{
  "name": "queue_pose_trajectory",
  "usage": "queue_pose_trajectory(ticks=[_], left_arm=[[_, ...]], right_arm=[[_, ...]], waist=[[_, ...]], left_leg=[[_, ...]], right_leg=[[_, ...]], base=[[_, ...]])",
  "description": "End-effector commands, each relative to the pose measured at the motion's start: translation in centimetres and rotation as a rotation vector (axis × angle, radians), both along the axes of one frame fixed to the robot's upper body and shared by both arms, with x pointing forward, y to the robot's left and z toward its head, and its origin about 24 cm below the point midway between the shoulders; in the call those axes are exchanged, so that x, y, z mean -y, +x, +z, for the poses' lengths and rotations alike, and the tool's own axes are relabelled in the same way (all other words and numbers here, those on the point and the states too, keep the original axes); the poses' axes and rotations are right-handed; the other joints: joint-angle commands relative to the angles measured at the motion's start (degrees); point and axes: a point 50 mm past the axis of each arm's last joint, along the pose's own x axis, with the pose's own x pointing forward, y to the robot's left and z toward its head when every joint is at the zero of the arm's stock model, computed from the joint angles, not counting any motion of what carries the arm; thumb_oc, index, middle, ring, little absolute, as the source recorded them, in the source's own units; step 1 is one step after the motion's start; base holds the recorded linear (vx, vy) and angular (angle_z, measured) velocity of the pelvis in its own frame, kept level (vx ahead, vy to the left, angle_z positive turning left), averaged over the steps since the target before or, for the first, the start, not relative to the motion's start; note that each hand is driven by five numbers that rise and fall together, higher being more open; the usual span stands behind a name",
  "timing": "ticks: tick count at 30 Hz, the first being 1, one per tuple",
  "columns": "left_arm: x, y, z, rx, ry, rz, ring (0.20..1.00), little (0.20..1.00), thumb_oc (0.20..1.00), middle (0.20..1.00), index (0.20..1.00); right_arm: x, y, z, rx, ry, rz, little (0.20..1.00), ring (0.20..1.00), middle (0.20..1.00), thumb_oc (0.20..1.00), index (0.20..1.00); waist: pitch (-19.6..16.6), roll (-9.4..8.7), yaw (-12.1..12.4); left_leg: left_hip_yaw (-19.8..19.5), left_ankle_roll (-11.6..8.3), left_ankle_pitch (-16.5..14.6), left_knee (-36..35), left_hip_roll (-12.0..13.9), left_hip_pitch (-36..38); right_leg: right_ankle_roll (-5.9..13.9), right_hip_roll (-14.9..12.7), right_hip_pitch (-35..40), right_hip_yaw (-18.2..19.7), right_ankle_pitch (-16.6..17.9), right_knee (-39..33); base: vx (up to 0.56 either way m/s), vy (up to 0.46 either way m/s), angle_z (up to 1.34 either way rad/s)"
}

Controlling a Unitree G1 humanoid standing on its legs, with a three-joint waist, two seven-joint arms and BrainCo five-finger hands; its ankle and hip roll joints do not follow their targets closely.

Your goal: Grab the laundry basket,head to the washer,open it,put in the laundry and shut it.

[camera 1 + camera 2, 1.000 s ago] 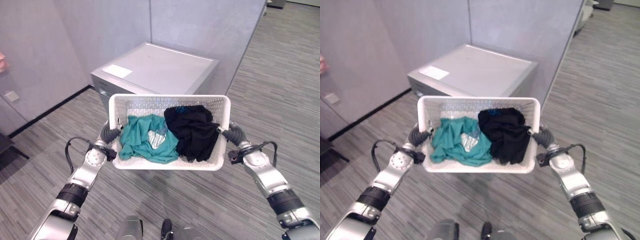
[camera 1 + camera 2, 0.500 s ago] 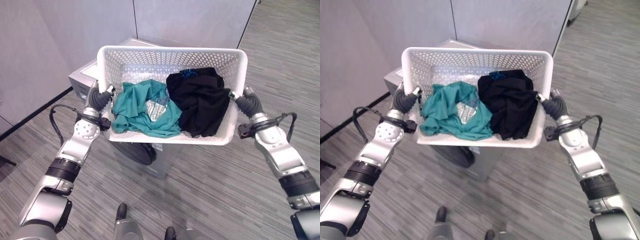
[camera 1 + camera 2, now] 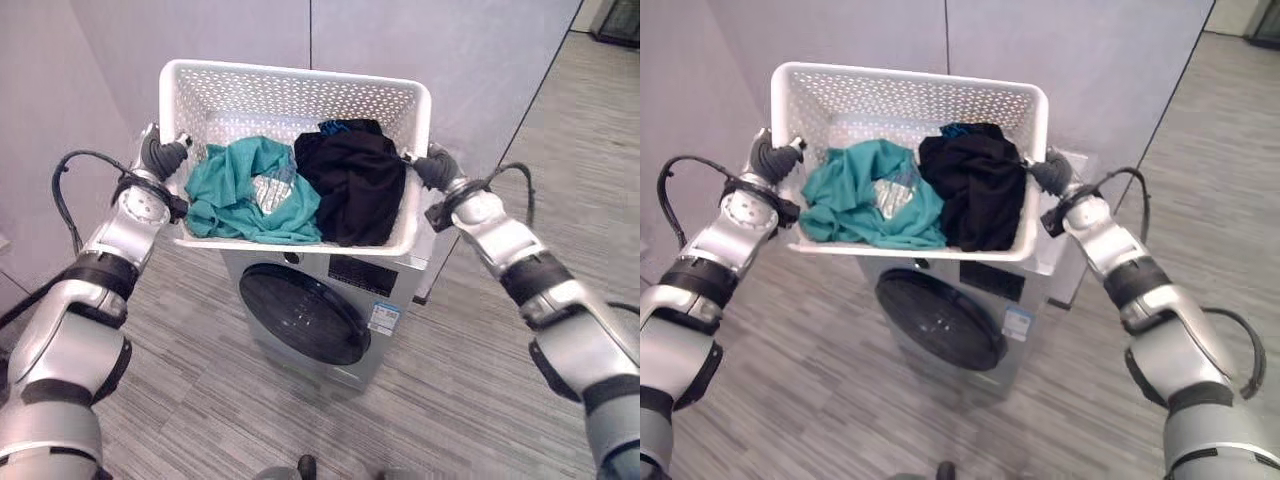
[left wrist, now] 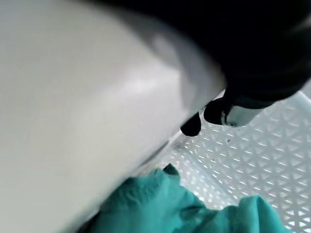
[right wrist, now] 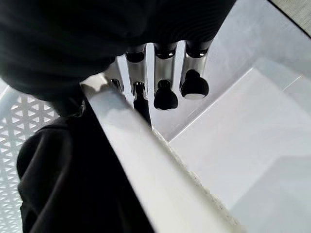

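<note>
1. The left robot hand (image 3: 163,158) is clamped on the left short rim of the laundry basket (image 3: 290,88); in the left wrist view its dark fingertips (image 4: 216,111) are seen hooked over the rim into the basket's inside, with the rim gripped between them and the palm.
2. The right robot hand (image 3: 432,168) is closed on the opposite short rim; in the right wrist view its fingers (image 5: 165,77) are curled down the outer wall while the dark cover lies over the rim's inner side.
3. The basket, white with perforated walls, is held up between both hands, roughly level, directly above the top of the washer (image 3: 320,315).
4. Two pieces of laundry are contained in the basket: a crumpled teal garment (image 3: 240,195) on the robot's left, with a lighter patterned patch at its middle; a black garment (image 3: 355,180) on the right, heaped against the right wall and touching the teal one; a small blue scrap is seen at the black garment's far edge.
5. The washer is a silver front-loader; its round dark door (image 3: 303,313) is closed.
6. A dark panel strip and a small blue-and-white label (image 3: 381,318) are carried on the washer's front beside the door; the print cannot be read.
7. The washer stands on a grey striped floor (image 3: 480,380), close to a grey partition wall (image 3: 450,50).
</note>
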Motion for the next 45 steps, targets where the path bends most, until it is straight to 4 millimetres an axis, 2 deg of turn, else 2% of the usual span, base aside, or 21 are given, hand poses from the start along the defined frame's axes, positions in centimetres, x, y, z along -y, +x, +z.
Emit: queue_pose_trajectory(ticks=[1, 3, 5, 6, 7, 8, 10, 11, 13, 15, 18, 19, 21, 23, 27, 31, 38, 39, 40, 41, 45], left_arm=[[-0.5, 0.2, 4.8, 0.116, 0.036, 0.034, 0.200, 0.200, 0.200, 0.200, 0.200], [0.3, 0.5, 4.2, 0.095, 0.030, 0.012, 0.200, 0.200, 0.200, 0.200, 0.200], [0.7, 0.7, 3.9, 0.089, -0.003, -0.005, 0.200, 0.200, 0.200, 0.200, 0.200], [0.7, 0.7, 3.8, 0.078, -0.004, -0.008, 0.200, 0.200, 0.200, 0.200, 0.200], [0.5, 0.7, 3.8, 0.076, -0.023, -0.006, 0.200, 0.200, 0.200, 0.200, 0.200], [0.5, 0.7, 3.5, 0.064, -0.027, -0.010, 0.200, 0.200, 0.200, 0.200, 0.200], [0.6, 0.8, 3.3, 0.046, -0.027, -0.013, 0.200, 0.200, 0.200, 0.200, 0.200], [0.5, 0.8, 3.4, 0.045, -0.023, -0.012, 0.200, 0.200, 0.200, 0.200, 0.200], [0.2, 0.7, 3.4, 0.039, -0.020, -0.004, 0.200, 0.200, 0.200, 0.200, 0.200], [-0.7, 0.6, 3.2, 0.023, -0.019, 0.027, 0.200, 0.200, 0.200, 0.200, 0.200], [-0.8, 0.6, 2.9, 0.013, -0.015, 0.029, 0.200, 0.200, 0.200, 0.200, 0.200], [-0.7, 0.6, 2.3, -0.007, -0.002, 0.025, 0.200, 0.200, 0.200, 0.200, 0.200], [-1.0, 0.5, 1.7, -0.027, 0.006, 0.030, 0.200, 0.200, 0.200, 0.200, 0.200], [-1.8, 0.1, 0.2, -0.072, 0.020, 0.043, 0.200, 0.200, 0.200, 0.200, 0.200], [-3.2, -0.5, -1.3, -0.133, 0.034, 0.075, 0.200, 0.200, 0.200, 0.200, 0.200], [-3.8, -0.8, -1.6, -0.161, 0.052, 0.078, 0.200, 0.200, 0.200, 0.200, 0.200], [-4.7, -1.4, -0.4, -0.182, 0.100, 0.049, 0.200, 0.200, 0.200, 0.200, 0.200], [-5.0, -1.4, -0.2, -0.192, 0.108, 0.051, 0.297, 0.297, 0.297, 0.297, 0.297], [-5.1, -1.5, 0.0, -0.196, 0.120, 0.053, 0.598, 0.598, 0.598, 0.598, 0.598], [-5.7, -1.5, 0.4, -0.224, 0.138, 0.081, 1.000, 1.000, 1.000, 1.000, 1.000], [-6.0, -1.4, 1.0, -0.249, 0.178, 0.110, 1.000, 1.000, 1.000, 1.000, 1.000]], right_arm=[[2.0, 0.4, 6.0, 0.151, 0.018, -0.076, 0.200, 0.200, 0.200, 0.200, 0.200], [2.7, 0.2, 5.9, 0.148, 0.007, -0.087, 0.200, 0.200, 0.200, 0.200, 0.200], [3.3, 0.0, 5.7, 0.147, 0.001, -0.098, 0.200, 0.200, 0.200, 0.200, 0.200], [3.7, -0.1, 5.8, 0.149, -0.010, -0.105, 0.200, 0.200, 0.200, 0.200, 0.200], [4.1, -0.3, 5.8, 0.155, -0.027, -0.110, 0.200, 0.200, 0.200, 0.200, 0.200], [4.2, -0.4, 5.6, 0.149, -0.032, -0.111, 0.200, 0.200, 0.200, 0.200, 0.200], [4.1, -0.4, 5.3, 0.144, -0.034, -0.103, 0.200, 0.200, 0.200, 0.200, 0.200], [4.0, -0.5, 5.0, 0.139, -0.042, -0.097, 0.200, 0.200, 0.200, 0.200, 0.200], [4.1, -0.5, 4.2, 0.117, -0.060, -0.090, 0.200, 0.200, 0.200, 0.200, 0.200], [3.8, -0.5, 3.4, 0.092, -0.079, -0.081, 0.200, 0.200, 0.200, 0.200, 0.200], [3.8, -0.5, 3.1, 0.085, -0.077, -0.076, 0.200, 0.200, 0.200, 0.200, 0.200], [4.2, -0.9, 2.5, 0.072, -0.088, -0.072, 0.200, 0.200, 0.200, 0.200, 0.200], [4.1, -1.2, 2.4, 0.068, -0.109, -0.052, 0.200, 0.200, 0.200, 0.200, 0.200], [4.4, -2.2, 1.4, 0.051, -0.144, -0.005, 0.200, 0.200, 0.200, 0.200, 0.200], [5.3, -3.3, 0.4, 0.009, -0.176, 0.032, 0.200, 0.200, 0.200, 0.200, 0.200], [6.1, -3.7, -0.7, -0.052, -0.215, 0.032, 0.200, 0.200, 0.200, 0.200, 0.200], [8.3, -4.6, -1.7, -0.169, -0.308, 0.017, 0.200, 0.200, 0.200, 0.200, 0.200], [8.7, -4.6, -1.9, -0.195, -0.309, 0.008, 0.272, 0.272, 0.272, 0.272, 0.272], [9.0, -4.6, -2.0, -0.210, -0.320, 0.002, 0.520, 0.520, 0.520, 0.520, 0.520], [9.5, -4.3, -2.2, -0.263, -0.353, -0.019, 1.000, 1.000, 1.000, 1.000, 1.000], [9.8, -3.3, -1.8, -0.307, -0.366, -0.054, 1.000, 1.000, 1.000, 1.000, 1.000]], waist=[[-0.2, -2.26, -3.1], [-0.7, -2.89, -4.2], [-1.1, -2.92, -4.9], [-0.4, -3.36, -4.8], [1.1, -4.19, -3.7], [1.3, -4.31, -3.4], [1.4, -4.53, -3.0], [1.5, -4.54, -2.7], [1.4, -3.69, -1.7], [1.5, -2.42, -0.9], [1.6, -2.11, -1.0], [0.9, -1.25, -1.8], [0.5, -0.90, -1.8], [-0.3, 0.16, -2.4], [-1.1, 0.29, -2.2], [-1.3, 0.00, -2.1], [-1.2, -0.44, -1.2], [-1.3, -0.47, -1.1], [-1.3, -0.59, -1.0], [-1.4, -0.65, -0.7], [-1.6, -0.86, -0.4]], left_leg=[[-3.2, -2.63, -7.6, 3.2, 2.9, 8.2], [-3.7, -3.71, -7.5, 5.5, 2.7, 8.0], [-2.0, -6.71, -4.9, 12.1, 4.3, 6.9], [-2.3, -7.70, -1.2, 19.9, 5.2, 3.6], [-3.7, -7.02, 1.9, 36.3, 5.7, -4.9], [-3.5, -6.09, 1.8, 36.8, 6.5, -6.4], [-2.4, -4.77, 0.4, 30.3, 8.8, -8.5], [-2.5, -4.84, 0.3, 26.5, 9.7, -9.0], [-3.7, -6.08, 2.4, 13.0, 11.2, -7.4], [-8.3, -7.78, 6.1, 4.7, 12.6, -7.0], [-8.5, -7.97, 6.0, 4.6, 12.6, -6.2], [-6.9, -8.45, 5.8, 3.5, 12.8, -4.9], [-7.0, -8.30, 5.0, 3.1, 12.2, -3.7], [-6.7, -7.89, 3.6, 1.5, 11.0, -0.8], [-6.0, -6.81, 2.5, 0.3, 9.7, 1.0], [-5.2, -6.22, 1.5, 0.0, 9.3, 2.2], [-4.5, -5.42, 0.6, 0.1, 9.2, 2.6], [-4.4, -5.40, 0.5, 0.0, 9.2, 2.7], [-4.4, -5.40, 0.2, -0.2, 9.2, 3.1], [-4.4, -5.47, 0.1, -0.4, 9.2, 3.2], [-4.2, -5.57, 0.2, -0.7, 9.2, 3.4]], right_leg=[[2.34, 1.8, 5.7, 1.3, 11.2, -14.7], [0.99, 3.1, 7.2, 3.5, 10.8, -14.1], [0.07, 3.3, 10.5, 1.7, 10.2, -15.3], [-0.79, 3.3, 11.9, 2.3, 10.1, -16.0], [-2.95, 4.4, 14.9, 3.8, 9.5, -17.6], [-3.26, 4.6, 15.7, 4.3, 9.1, -18.0], [-2.91, 4.1, 17.0, 4.8, 8.3, -18.5], [-2.60, 4.1, 17.4, 5.2, 7.9, -18.9], [-1.83, 4.4, 18.3, 6.2, 6.6, -19.1], [-1.45, 4.7, 19.5, 8.3, 5.2, -18.3], [-1.35, 4.5, 20.1, 8.5, 4.6, -18.1], [-1.03, 3.9, 20.6, 8.0, 3.8, -17.5], [-0.86, 3.2, 20.7, 8.6, 3.7, -16.9], [-0.19, 1.6, 20.6, 9.1, 3.7, -15.9], [0.94, 0.2, 19.9, 10.3, 4.6, -15.7], [1.54, -0.4, 20.2, 10.7, 4.5, -15.7], [2.75, -1.1, 19.8, 11.0, 5.7, -16.6], [2.89, -1.2, 19.9, 10.9, 5.8, -16.8], [2.98, -1.3, 20.4, 10.7, 5.5, -17.0], [3.17, -1.4, 20.6, 10.4, 5.8, -17.6], [3.43, -1.7, 20.9, 10.1, 6.1, -18.4]], base=[[0.32, -0.055, 0.62], [0.28, -0.079, 1.34], [0.23, -0.137, 0.83], [0.17, -0.260, 0.46], [0.14, -0.233, 0.30], [0.15, -0.166, 0.08], [0.16, 0.009, -0.68], [0.17, 0.072, -0.46], [0.19, 0.128, -0.16], [0.20, 0.170, -0.46], [0.11, 0.103, -0.54], [0.15, 0.190, -0.40], [0.13, 0.174, -0.28], [0.12, 0.197, -0.23], [0.09, 0.144, -0.33], [0.06, 0.063, -0.05], [0.01, 0.026, -0.12], [0.03, 0.006, -0.03], [0.03, 0.007, -0.01], [0.00, 0.000, 0.00], [0.00, 0.000, 0.00]])
